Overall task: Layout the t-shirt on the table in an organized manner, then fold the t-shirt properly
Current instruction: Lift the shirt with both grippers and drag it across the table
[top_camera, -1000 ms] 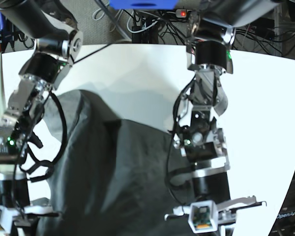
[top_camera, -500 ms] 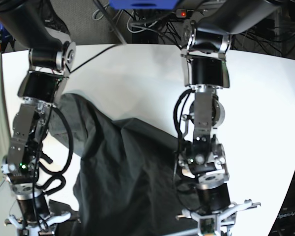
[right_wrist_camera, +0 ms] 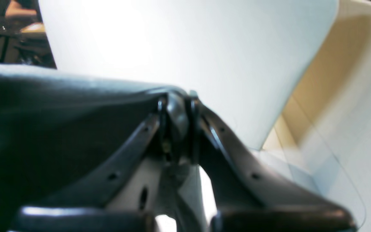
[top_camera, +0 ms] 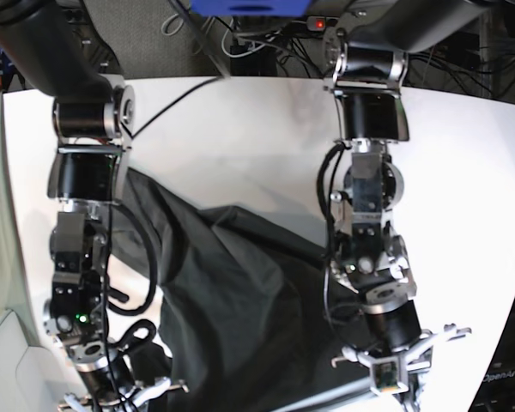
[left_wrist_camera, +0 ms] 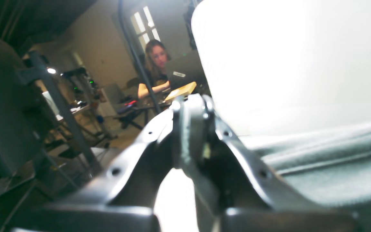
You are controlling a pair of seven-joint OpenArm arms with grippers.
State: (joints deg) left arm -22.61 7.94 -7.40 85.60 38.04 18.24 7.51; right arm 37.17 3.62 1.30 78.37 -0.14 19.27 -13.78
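White desk (top_camera: 240,129), matt, curved at its far edge, with cabling and dark equipment beyond it.

Base view: t-shirt (top_camera: 232,300), dark charcoal, lay rumpled on the desk between the two arms, its near part drawn toward the camera and its far part trailing in loose folds. Both arms reached down toward the near edge of the desk. The left wrist assembly sat just left of the shirt's near portion, the right one just right of it. Both grippers were partly visible here.

Left wrist view: left gripper (left_wrist_camera: 190,109) had its jaws pressed together at the tips, dark material between them, judged to be the shirt's edge. The t-shirt (left_wrist_camera: 327,161) ran off to the right in taut ridges over the desk (left_wrist_camera: 285,64). A person at a laptop sat blurred in the background.

Right wrist view: right gripper (right_wrist_camera: 179,106) had its jaws closed on a fold of the t-shirt (right_wrist_camera: 60,122), which stretched leftward from the tips. The desk (right_wrist_camera: 172,48) lay beyond.

Risk, judged: both pinches looked narrow. Uneven pull between the arms could slip the cloth free or leave the far part bunched, spoiling the flat layout.
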